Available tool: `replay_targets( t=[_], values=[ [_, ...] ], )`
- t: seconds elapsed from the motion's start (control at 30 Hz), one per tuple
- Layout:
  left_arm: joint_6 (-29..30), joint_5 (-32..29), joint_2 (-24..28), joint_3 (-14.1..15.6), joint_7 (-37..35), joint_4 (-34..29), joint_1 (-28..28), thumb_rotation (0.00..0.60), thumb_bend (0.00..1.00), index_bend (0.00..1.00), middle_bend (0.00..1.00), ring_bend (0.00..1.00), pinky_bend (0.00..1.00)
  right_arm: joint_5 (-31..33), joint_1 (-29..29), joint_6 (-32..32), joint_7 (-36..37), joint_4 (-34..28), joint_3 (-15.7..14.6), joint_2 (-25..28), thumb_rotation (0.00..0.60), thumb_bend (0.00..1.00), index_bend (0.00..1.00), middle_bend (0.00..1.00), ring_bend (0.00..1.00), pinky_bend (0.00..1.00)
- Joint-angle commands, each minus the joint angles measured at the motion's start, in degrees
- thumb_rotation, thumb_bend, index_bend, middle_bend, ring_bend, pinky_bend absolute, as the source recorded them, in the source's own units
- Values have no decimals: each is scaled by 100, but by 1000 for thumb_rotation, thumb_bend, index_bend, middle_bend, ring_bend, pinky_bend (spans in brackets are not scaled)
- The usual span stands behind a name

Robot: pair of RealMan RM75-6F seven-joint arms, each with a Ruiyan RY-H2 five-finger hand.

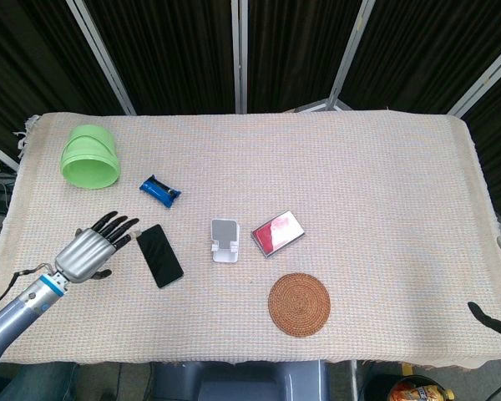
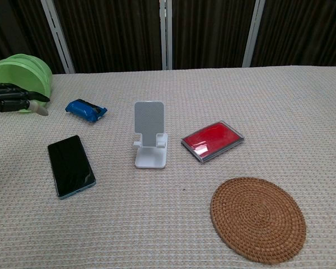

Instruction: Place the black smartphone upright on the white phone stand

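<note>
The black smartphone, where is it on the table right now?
The black smartphone lies flat on the cloth, left of centre in the head view, between the left hand and the white phone stand, just below the blue packet.

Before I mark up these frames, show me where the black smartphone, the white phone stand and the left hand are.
black smartphone [image 2: 71, 166], chest view, middle of its dark screen.
white phone stand [image 2: 149, 123], chest view, on its upright back plate.
left hand [image 1: 89, 249], head view, on the back of the hand.
</note>
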Motion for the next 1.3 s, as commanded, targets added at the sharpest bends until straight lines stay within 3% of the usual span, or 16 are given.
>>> replay_targets(
  t=[0.03, 0.27, 0.47, 1.03, 1.3],
  values=[
    [-128, 609, -550, 375, -505, 967, -574, 600, 0, 167, 34, 98, 111, 114, 54, -68, -267, -47, 22, -120, 600, 0, 0, 0, 0, 0],
    [76, 686, -979, 571, -1017, 1633, -812, 600, 0, 222, 76, 179, 149, 287, 110, -138, -417, -35, 74, -192, 600, 0, 0, 0, 0, 0],
    [-38, 660, -1212, 702, -1108, 1911, -1030, 600, 0, 227, 77, 181, 153, 362, 109, -120, -408, -22, 107, -196, 600, 0, 0, 0, 0, 0],
    [-390, 508, -1584, 936, -933, 2049, -1478, 600, 0, 235, 79, 184, 176, 523, 50, -98, -177, 60, 137, -97, 600, 0, 0, 0, 0, 0],
    [-499, 403, -1658, 1030, -758, 1990, -1600, 600, 0, 330, 187, 281, 267, 529, 39, -107, -88, 83, 134, -63, 600, 0, 0, 0, 0, 0]
  ],
)
